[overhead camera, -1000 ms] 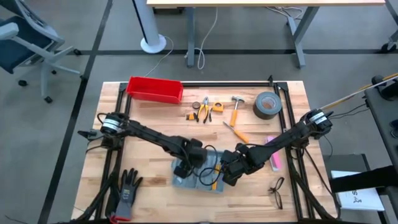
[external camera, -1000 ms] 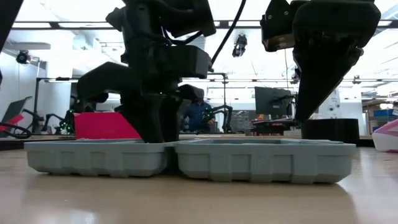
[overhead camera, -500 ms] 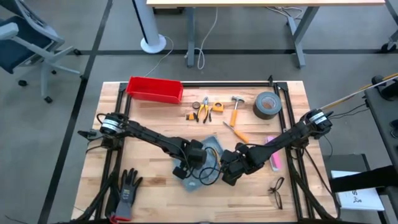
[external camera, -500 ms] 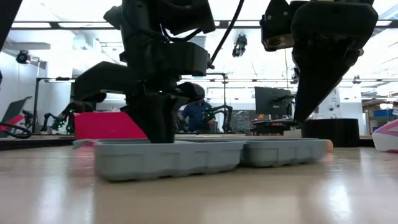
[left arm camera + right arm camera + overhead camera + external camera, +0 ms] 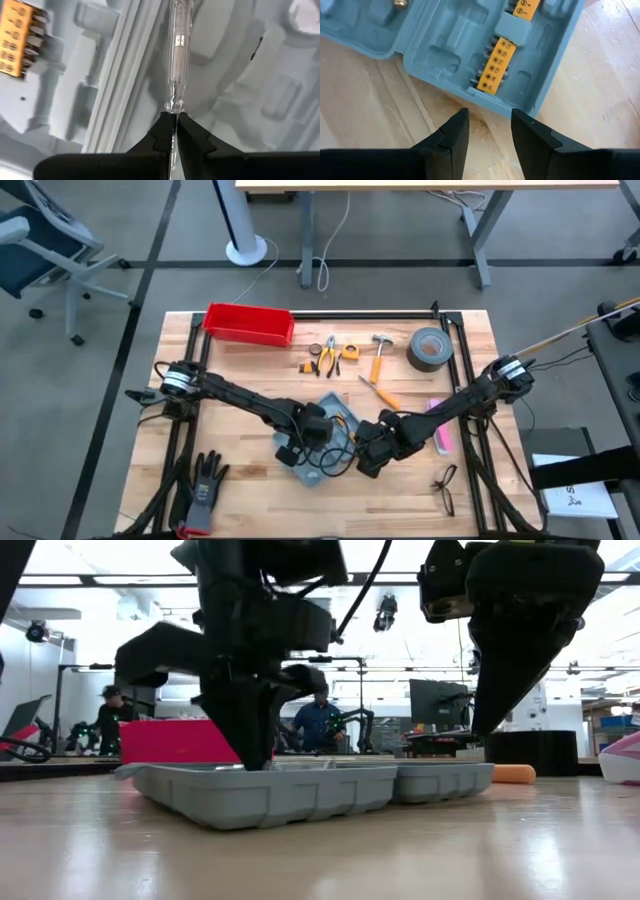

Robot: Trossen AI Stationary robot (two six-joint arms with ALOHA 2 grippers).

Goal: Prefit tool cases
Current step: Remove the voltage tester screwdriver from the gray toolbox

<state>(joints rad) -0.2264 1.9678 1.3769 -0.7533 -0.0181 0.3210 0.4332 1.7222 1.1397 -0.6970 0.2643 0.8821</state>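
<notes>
Small grey-blue rectangular plastic hinged tool case (image 5: 328,435) lies open, lower centre of the high view, on the light wooden slatted table (image 5: 250,370). It sits skewed to the table edges, between the two gripper heads. Low view: the case (image 5: 290,790) is at centre frame, both halves flat on the board, nearer half to the left. Grey moulded interior with tool slots is visible in the left wrist view (image 5: 250,75). A yellow bit holder (image 5: 496,65) with a row of bits sits in one half of the case (image 5: 445,45).

Left gripper (image 5: 303,442) is over the left half of the case, fingers (image 5: 157,134) pressed together, pinching the thin metal shaft of a clear-handled slim screwdriver (image 5: 177,55) that is lifted out of its moulded groove. Low view shows this gripper (image 5: 250,755) reaching down into the case.

Right gripper (image 5: 368,452) is just beside the right end of the case, fingers (image 5: 454,132) spread, nothing between them, bare wood below. Low view: it (image 5: 490,715) hangs above the far half, not touching.

Outward, upper part of the high view: red rectangular plastic bin (image 5: 249,323) at upper left of the table; orange-handled pliers (image 5: 328,354); hammer with orange handle (image 5: 379,357); grey roll of duct tape (image 5: 430,349); orange-handled screwdriver (image 5: 381,393). Pink object (image 5: 440,432) right of centre. Dark work glove (image 5: 206,478) at lower left; safety glasses (image 5: 445,486) at lower right.
</notes>
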